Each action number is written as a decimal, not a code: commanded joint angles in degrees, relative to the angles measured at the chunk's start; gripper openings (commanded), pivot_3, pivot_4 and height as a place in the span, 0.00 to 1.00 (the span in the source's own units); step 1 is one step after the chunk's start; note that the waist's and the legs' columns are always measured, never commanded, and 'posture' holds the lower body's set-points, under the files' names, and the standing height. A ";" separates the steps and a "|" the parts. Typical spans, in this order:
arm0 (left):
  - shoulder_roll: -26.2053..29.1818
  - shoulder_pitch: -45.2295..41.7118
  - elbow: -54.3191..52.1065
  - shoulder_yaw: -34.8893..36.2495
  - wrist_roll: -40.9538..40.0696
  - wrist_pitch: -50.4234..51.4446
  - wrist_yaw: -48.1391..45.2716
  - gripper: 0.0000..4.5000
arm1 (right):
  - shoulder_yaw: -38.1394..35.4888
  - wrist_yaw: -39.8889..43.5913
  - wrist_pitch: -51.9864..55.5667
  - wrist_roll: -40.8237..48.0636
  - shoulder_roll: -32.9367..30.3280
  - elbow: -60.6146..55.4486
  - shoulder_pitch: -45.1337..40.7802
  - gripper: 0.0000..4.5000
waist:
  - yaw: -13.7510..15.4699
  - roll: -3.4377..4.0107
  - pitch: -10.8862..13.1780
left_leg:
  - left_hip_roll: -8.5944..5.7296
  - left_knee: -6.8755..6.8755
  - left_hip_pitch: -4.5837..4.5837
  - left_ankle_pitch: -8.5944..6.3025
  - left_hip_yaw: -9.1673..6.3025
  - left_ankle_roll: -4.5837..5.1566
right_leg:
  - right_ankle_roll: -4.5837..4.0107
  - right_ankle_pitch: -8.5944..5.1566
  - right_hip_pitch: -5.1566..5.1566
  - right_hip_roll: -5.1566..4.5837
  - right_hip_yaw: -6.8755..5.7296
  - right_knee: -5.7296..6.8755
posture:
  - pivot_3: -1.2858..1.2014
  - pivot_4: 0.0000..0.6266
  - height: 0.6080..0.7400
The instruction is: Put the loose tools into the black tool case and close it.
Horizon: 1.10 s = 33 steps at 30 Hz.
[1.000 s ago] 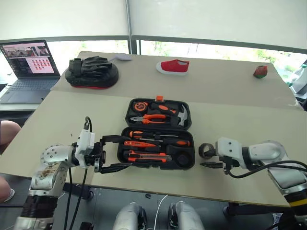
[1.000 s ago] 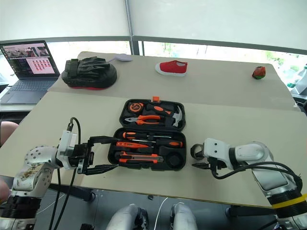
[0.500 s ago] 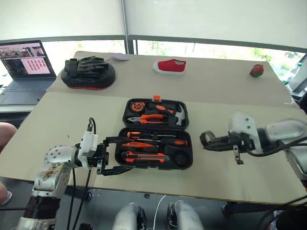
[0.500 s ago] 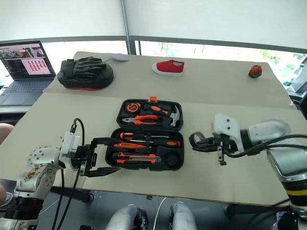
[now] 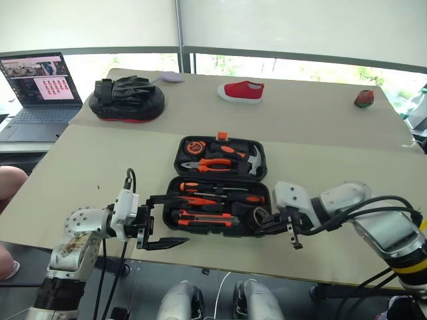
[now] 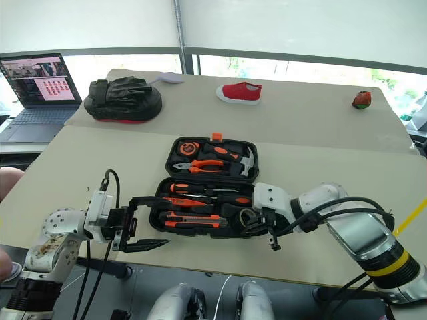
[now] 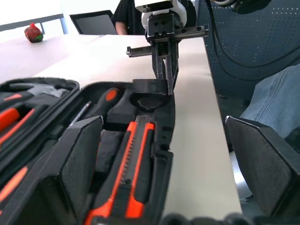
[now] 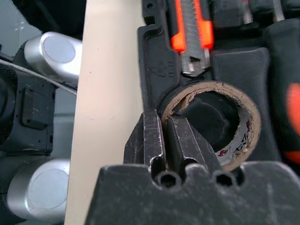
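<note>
The right end effector [image 8: 163, 140] has its two black fingers pinched together on the rim of the small dark tape roll [image 8: 220, 119], gripping its cardboard wall at the edge nearest the robot. The roll is a short ring with a brown cardboard core and dark outer wrap; it sits over the round recess at the near right corner of the black tool case [image 5: 220, 200], its open hole facing roughly upward.

The left end effector [image 5: 162, 221] is spread wide, one finger over the case's near left corner and the other out past the surface's near edge, holding nothing.

The case lies open and flat on the beige surface [image 5: 100, 167], its lid half farther from the robot and its tray half nearer. It is black moulded plastic with rounded corners and a small orange latch [image 5: 221, 136] on the far rim. In the tray, the orange-and-black utility knife [image 5: 203, 219] lies along the near row, long axis running left to right, its metal tip toward the tape roll. Behind it, the screwdrivers [image 5: 213, 195] lie parallel to it, also left to right.
</note>
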 commanded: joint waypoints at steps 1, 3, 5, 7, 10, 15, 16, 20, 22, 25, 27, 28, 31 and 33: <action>-0.12 0.36 -1.99 0.22 0.10 -1.73 0.74 1.00 | 1.42 -0.10 1.64 -1.09 0.16 -0.01 -0.82 0.02 | -0.07 0.00 0.00 | -0.01 0.00 0.00 -0.07 0.00 -0.12 | 0.03 0.02 -0.02 -0.02 0.02 0.01 | 0.52 0.24 1.00; -0.11 0.71 -1.78 0.33 0.34 -2.25 0.97 1.00 | 1.92 1.49 2.50 -0.33 -0.12 -0.77 -1.43 0.18 | -0.18 0.00 0.00 | -0.02 0.01 0.01 -0.07 0.00 -0.11 | 0.07 0.04 0.00 -0.02 0.03 0.01 | 0.52 0.24 1.00; -0.03 0.92 -1.44 0.29 0.55 -2.79 1.08 1.00 | 1.52 1.41 2.00 0.04 0.55 -0.95 -1.82 0.30 | -0.15 0.00 0.00 | -0.02 0.01 0.01 -0.06 0.00 -0.10 | 0.06 0.04 -0.02 -0.01 0.04 0.03 | 0.52 0.24 1.00; 0.06 1.05 -1.20 0.27 0.74 -3.18 1.19 1.00 | 1.64 2.85 1.52 0.19 -0.27 -1.49 -2.39 0.43 | -0.14 0.00 0.00 | 0.02 -0.01 0.01 -0.03 -0.01 -0.07 | 0.03 0.02 -0.03 0.03 0.01 0.01 | 0.52 0.24 1.00; 0.36 1.13 -0.65 0.61 0.97 -3.62 1.39 1.00 | -0.05 7.63 -0.96 1.66 -2.78 -1.31 -3.26 0.65 | -0.18 0.00 0.00 | 0.02 -0.04 -0.02 0.06 0.00 0.10 | -0.01 0.01 -0.07 0.06 0.02 0.02 | 0.52 0.24 1.00; 1.28 1.09 1.11 3.67 1.84 -1.55 6.22 1.00 | -11.79 12.12 -2.82 11.67 -1.40 5.02 -2.95 0.99 | -0.24 -0.04 0.03 | 0.01 0.02 -0.15 0.07 0.01 0.11 | 0.00 0.03 -0.16 0.07 0.03 0.03 | 0.52 0.24 1.00; 1.73 0.89 1.75 4.58 2.90 -0.06 9.16 1.00 | -14.60 11.60 -2.81 13.24 -0.63 7.20 -2.61 0.99 | -0.26 -0.08 0.05 | 0.02 0.02 -0.12 0.07 0.01 0.10 | 0.00 0.04 -0.14 0.07 0.03 0.04 | 0.52 0.24 1.00; 2.00 -1.68 5.88 9.05 3.87 6.48 20.54 1.00 | -20.90 5.53 -12.57 8.06 2.12 20.38 -1.74 0.99 | -0.22 -0.15 0.08 | 0.05 0.02 -0.04 0.13 0.00 0.05 | -0.07 0.15 -0.08 0.11 0.03 0.05 | 0.52 0.24 1.00; 2.63 -3.70 7.89 9.74 4.75 9.55 24.12 0.94 | -20.43 0.67 -22.09 1.19 3.47 28.38 -2.24 0.93 | -0.18 -0.17 0.09 | 0.05 0.02 0.01 0.14 0.00 0.04 | -0.05 0.15 0.00 0.12 0.01 0.05 | 0.52 0.24 1.00; 2.70 -8.29 11.48 8.99 7.77 14.46 30.87 0.77 | -19.49 -5.06 -32.25 -4.48 7.34 36.80 -3.43 0.76 | -0.18 -0.19 0.10 | 0.00 -0.01 -0.01 0.16 0.08 0.04 | -0.04 0.14 -0.01 0.20 0.02 0.07 | 0.52 0.24 1.00; 2.56 -11.40 14.19 7.04 10.45 17.83 34.24 0.59 | -18.75 -8.52 -38.13 -7.72 10.50 41.46 -4.55 0.60 | -0.38 -0.20 0.11 | -0.01 -0.02 -0.01 0.22 0.23 0.02 | -0.04 0.14 -0.08 0.33 0.04 0.15 | 0.52 0.24 1.00; 2.04 -12.62 15.69 5.78 11.93 17.83 35.06 0.51 | -18.30 -8.92 -39.74 -8.47 11.88 43.33 -5.04 0.52 | -0.46 -0.20 0.11 | -0.02 -0.07 0.00 0.27 0.32 0.00 | -0.03 0.15 -0.14 0.38 0.06 0.21 | 0.52 0.24 1.00; -0.70 -15.83 18.81 3.13 14.11 17.17 36.56 0.31 | -16.58 -10.64 -43.89 -11.35 15.05 48.06 -6.67 0.33 | -1.05 -0.19 0.12 | -0.06 -0.11 0.09 0.35 0.54 -0.04 | -0.03 0.15 -0.21 0.45 0.09 0.37 | 0.52 0.24 1.00; -2.62 -18.47 20.86 1.79 15.46 17.34 37.95 0.15 | -15.46 -11.80 -45.92 -12.89 16.88 49.85 -7.68 0.18 | -1.53 -0.21 0.13 | -0.06 -0.11 0.18 0.37 0.65 -0.05 | -0.03 0.14 -0.17 0.45 0.11 0.41 | 0.52 0.24 1.00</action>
